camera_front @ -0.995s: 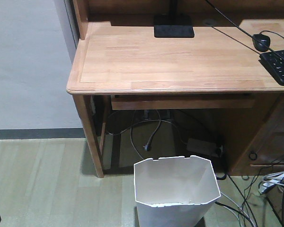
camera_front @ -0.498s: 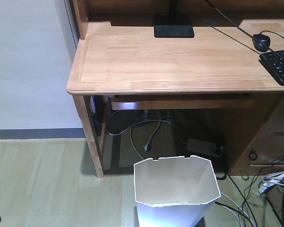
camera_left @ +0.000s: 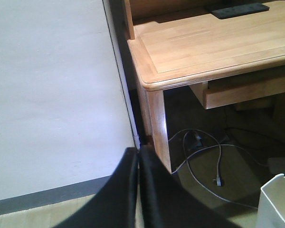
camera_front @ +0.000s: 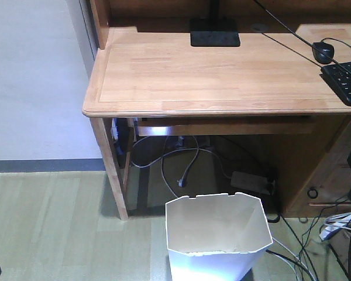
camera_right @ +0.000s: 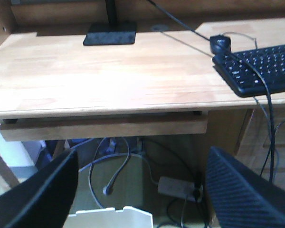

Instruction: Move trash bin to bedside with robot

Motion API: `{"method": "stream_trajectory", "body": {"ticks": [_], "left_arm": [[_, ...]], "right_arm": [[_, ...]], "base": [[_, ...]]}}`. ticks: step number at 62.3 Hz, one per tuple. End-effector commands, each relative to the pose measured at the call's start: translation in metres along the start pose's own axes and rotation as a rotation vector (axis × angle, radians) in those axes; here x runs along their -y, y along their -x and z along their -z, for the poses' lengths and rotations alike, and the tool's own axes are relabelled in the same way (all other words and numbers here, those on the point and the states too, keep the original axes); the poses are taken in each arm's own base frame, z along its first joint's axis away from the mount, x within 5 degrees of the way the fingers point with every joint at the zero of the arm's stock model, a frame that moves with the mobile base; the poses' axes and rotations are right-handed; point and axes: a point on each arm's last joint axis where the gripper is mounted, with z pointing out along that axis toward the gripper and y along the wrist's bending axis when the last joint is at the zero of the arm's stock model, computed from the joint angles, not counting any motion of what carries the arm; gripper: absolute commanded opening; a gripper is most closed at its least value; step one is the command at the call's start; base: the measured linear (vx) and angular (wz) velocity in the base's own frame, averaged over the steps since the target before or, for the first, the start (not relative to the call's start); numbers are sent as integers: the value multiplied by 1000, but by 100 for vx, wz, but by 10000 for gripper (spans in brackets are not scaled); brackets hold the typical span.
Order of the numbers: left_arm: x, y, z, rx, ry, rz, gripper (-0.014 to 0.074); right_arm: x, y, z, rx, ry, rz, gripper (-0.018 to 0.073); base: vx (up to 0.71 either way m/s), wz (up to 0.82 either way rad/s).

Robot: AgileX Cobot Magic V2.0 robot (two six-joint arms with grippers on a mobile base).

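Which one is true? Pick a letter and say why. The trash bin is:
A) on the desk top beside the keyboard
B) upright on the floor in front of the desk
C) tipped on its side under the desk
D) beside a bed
B: the front view shows the trash bin standing upright with its mouth open upward, on the floor just in front of the wooden desk.

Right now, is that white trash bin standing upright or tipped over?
Upright: the trash bin has its open rim facing up, walls tapering downward, before the wooden desk.
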Motion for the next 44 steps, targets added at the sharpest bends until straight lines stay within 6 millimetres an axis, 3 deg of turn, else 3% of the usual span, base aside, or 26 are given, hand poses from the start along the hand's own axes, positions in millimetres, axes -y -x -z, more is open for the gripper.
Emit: {"method": "stream_trajectory", "body": {"ticks": [1,8,24,44], "left_arm": [[0,1,0,72,5,5,-7],[0,1,0,72,5,5,-7],[0,1,0,72,5,5,-7],[0,1,0,72,5,5,-7]], "right_arm": [[0,26,-6,47,-2,4,541],[0,36,-20,-18,-2,10,541],[1,43,-75,-222,-1,35,541],[3,24,-151,-532,37,145,541]], "base": [[0,0],[0,0],[0,0],[0,0]]}}
